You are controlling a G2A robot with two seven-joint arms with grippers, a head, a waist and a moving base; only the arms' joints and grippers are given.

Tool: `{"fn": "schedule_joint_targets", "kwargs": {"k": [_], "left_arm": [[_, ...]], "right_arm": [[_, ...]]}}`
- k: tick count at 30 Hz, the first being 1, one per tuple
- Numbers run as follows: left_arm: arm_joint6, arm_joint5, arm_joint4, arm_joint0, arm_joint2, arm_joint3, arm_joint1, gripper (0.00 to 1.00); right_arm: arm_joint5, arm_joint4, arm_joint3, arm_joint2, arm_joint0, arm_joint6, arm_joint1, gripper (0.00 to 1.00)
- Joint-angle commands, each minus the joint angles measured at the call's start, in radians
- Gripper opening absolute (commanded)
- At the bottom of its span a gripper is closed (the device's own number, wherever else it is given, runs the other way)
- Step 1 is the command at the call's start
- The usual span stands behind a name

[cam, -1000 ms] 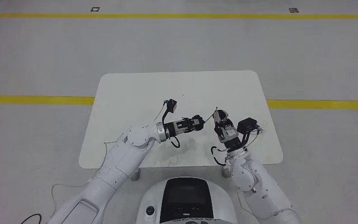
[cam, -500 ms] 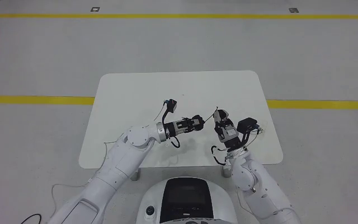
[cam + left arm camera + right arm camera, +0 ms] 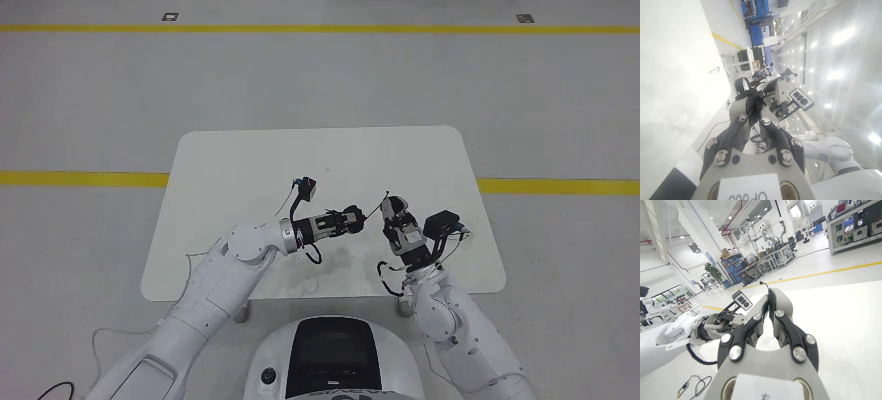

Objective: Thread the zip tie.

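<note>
Both grippers hang above the near middle of the white table [image 3: 250, 170], tips facing each other a short gap apart. My right gripper [image 3: 390, 208] [image 3: 769, 298] is shut on the thin black zip tie [image 3: 767, 289]. The tie's small head end [image 3: 761, 282] sticks out past the fingertips. My left gripper [image 3: 358, 217] [image 3: 753, 94] is shut too, with a black strip [image 3: 742, 96] that looks like the tie's other end crossing its tips. The stretch of tie between the two grippers shows as a thin black line from above.
A small loose cable [image 3: 465, 232] [image 3: 714, 70] lies near the table's right edge. The table's far half is bare white surface. Grey floor with a yellow line [image 3: 80, 178] surrounds the table.
</note>
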Motion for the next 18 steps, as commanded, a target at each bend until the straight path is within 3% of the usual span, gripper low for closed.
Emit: {"fn": "schedule_joint_targets", "kwargs": {"k": [1, 18], "left_arm": [[0.0, 0.0, 0.0, 0.0, 0.0, 0.0, 0.0, 0.0], [0.0, 0.0, 0.0, 0.0, 0.0, 0.0, 0.0, 0.0]], "right_arm": [[0.0, 0.0, 0.002, 0.0, 0.001, 0.001, 0.0, 0.0], [0.002, -0.011, 0.007, 0.003, 0.0, 0.006, -0.003, 0.0]]}}
